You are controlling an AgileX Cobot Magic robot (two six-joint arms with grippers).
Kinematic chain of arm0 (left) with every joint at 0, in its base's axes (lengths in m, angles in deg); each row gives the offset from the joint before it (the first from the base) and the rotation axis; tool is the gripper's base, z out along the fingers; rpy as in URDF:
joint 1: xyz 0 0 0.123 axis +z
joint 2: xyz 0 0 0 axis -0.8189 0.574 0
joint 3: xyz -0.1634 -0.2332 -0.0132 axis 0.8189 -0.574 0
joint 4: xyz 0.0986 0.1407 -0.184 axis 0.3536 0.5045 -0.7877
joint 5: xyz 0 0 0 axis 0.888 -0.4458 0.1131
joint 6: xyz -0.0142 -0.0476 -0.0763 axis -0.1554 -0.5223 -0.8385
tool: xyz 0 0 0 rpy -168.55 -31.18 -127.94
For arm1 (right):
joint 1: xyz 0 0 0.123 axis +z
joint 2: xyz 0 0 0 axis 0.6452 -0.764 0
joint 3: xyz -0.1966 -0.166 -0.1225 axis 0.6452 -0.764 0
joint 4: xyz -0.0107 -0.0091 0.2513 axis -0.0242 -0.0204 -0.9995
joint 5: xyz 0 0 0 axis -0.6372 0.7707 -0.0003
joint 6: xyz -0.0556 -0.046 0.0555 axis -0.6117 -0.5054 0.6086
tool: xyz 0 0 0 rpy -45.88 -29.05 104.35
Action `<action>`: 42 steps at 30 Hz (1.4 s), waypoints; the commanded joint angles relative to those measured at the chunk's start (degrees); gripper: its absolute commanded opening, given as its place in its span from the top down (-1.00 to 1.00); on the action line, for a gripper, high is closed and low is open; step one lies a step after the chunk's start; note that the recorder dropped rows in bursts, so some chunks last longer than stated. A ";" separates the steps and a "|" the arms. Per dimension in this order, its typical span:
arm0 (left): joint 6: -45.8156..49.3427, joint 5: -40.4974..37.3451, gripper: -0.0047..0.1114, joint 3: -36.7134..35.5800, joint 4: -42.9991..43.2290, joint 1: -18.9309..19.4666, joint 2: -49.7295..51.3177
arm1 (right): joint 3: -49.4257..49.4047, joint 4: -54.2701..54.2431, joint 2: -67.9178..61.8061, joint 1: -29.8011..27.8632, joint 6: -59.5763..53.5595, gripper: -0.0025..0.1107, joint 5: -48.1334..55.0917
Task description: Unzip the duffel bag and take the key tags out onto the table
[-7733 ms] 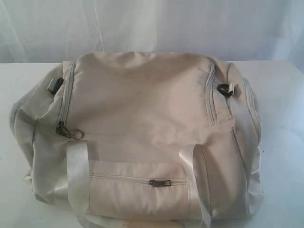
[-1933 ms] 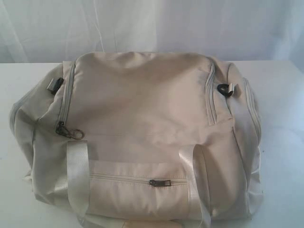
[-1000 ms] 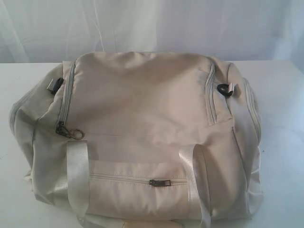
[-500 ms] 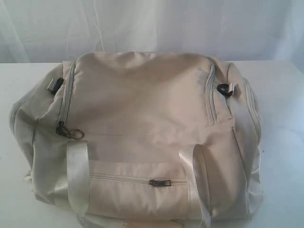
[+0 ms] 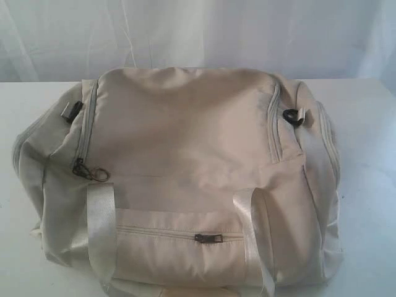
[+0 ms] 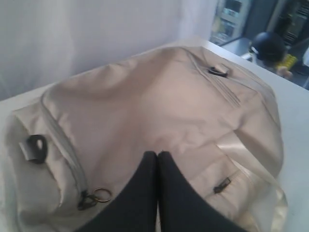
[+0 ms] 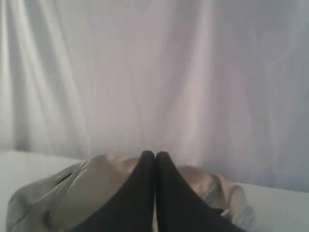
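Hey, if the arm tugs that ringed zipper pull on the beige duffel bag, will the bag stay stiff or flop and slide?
Probably floppy: the duffel bag sags with soft creases, so fabric would likely bunch toward the zipper pull rather than resist. It may also slide, since it lies on a smooth white table with nothing pinning it.

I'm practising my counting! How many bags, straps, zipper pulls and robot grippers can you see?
duffel bag: 1
pale straps: 2
dark zip pulls in view: 2, one by the metal ring, one on the front pocket
grippers, both shut: 2, the left gripper and the right gripper
Total: 7
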 commanded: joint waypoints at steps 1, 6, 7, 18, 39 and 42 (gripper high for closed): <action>3.79 -6.83 0.92 4.94 -3.79 -0.02 7.53 | 5.88 -7.32 -8.98 0.15 -10.83 0.96 12.53; 4.36 -13.99 0.92 9.06 -3.79 -0.02 15.02 | 11.07 -11.11 -19.43 0.15 -15.14 0.96 22.43; 4.79 -13.96 0.92 9.07 -3.79 -0.02 15.96 | 11.60 -11.75 -21.27 0.15 -15.75 0.96 23.94; 5.23 -1.38 0.92 9.07 1.21 -11.47 26.85 | 12.05 -13.58 -31.38 0.15 -23.39 0.96 22.40; -41.95 4.54 0.92 17.46 73.71 -31.95 42.50 | 12.05 6.03 -57.18 37.87 -32.50 0.96 -24.00; -41.25 6.97 0.92 16.97 75.14 -31.95 43.07 | 12.05 9.12 -62.59 43.77 -32.71 0.96 -35.17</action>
